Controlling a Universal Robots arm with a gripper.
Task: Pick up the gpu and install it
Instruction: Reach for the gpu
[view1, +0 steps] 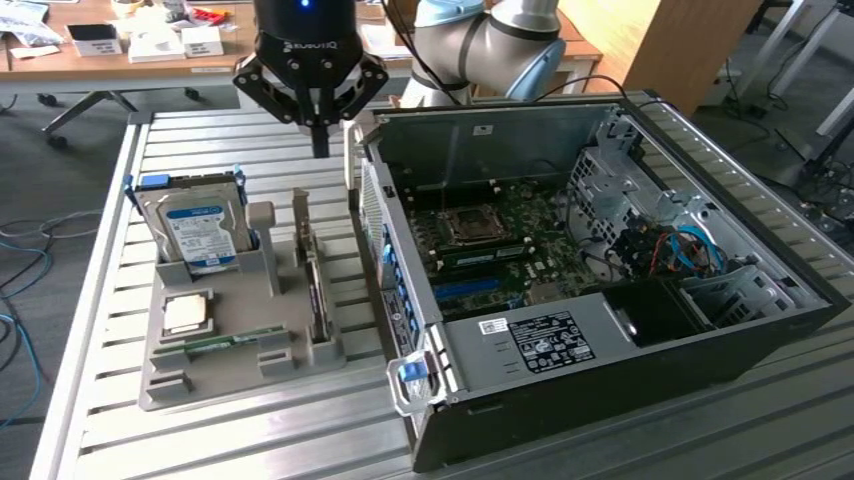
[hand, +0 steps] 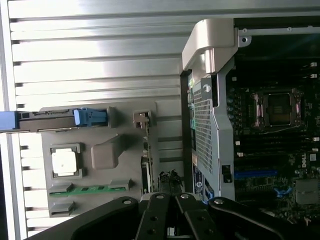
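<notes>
The gpu (view1: 312, 280) stands on its edge in a slot of the grey holder tray (view1: 254, 300), its silver bracket end toward the far side. In the wrist view the gpu (hand: 145, 162) shows edge-on along the tray's (hand: 107, 152) side nearest the computer case. My gripper (view1: 319, 148) hangs above the slatted table beyond the tray's far end, its fingers shut together with nothing between them. Its black linkage and the gripper (hand: 170, 200) itself sit close to the gpu's end in the wrist view.
The open computer case (view1: 747, 300) lies on the exterior view's right, its motherboard (view1: 487, 235) exposed. The tray also holds a hard drive (view1: 198, 228), a processor (view1: 187, 313) and a memory stick (view1: 220, 345). A cluttered desk (view1: 147, 45) stands behind.
</notes>
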